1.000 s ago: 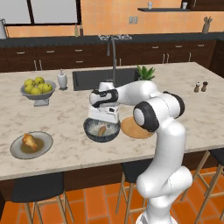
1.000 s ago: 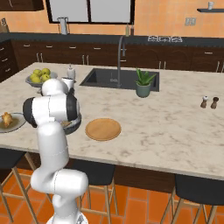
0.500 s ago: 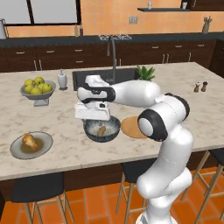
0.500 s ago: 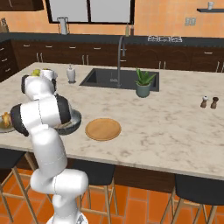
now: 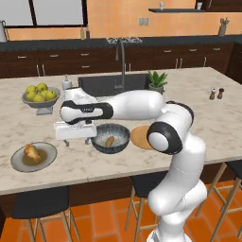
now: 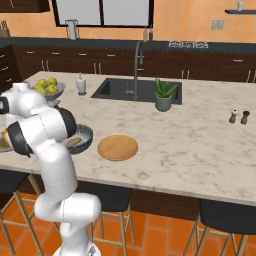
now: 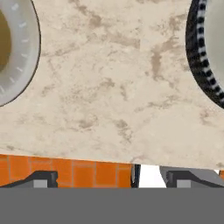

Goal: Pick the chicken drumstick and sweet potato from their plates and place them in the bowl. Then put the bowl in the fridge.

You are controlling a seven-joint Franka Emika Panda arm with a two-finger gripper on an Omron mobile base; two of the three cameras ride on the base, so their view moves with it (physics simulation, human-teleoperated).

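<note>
The pincer hangs over bare marble worktop, its two dark tips wide apart with nothing between them. To one side of it sits the dark grey bowl, ribbed on the outside and pale and speckled within; the small oblong brown-orange sweet potato lies inside on the bowl's floor. To the pincer's other side is the grey plate with a brownish centre, and on it rests the chicken drumstick, golden-brown and bulbous. Beyond the bowl, away from the pincer, the tan wood-like plate lies flat. The left base view shows drumstick, bowl and pincer together. In the right base view the arm covers most of the grey plate, while the tan plate shows whole and the bowl peeks out beside the arm. The hand view catches the grey plate's rim at one edge and the bowl's ribbed wall at the other.
</note>
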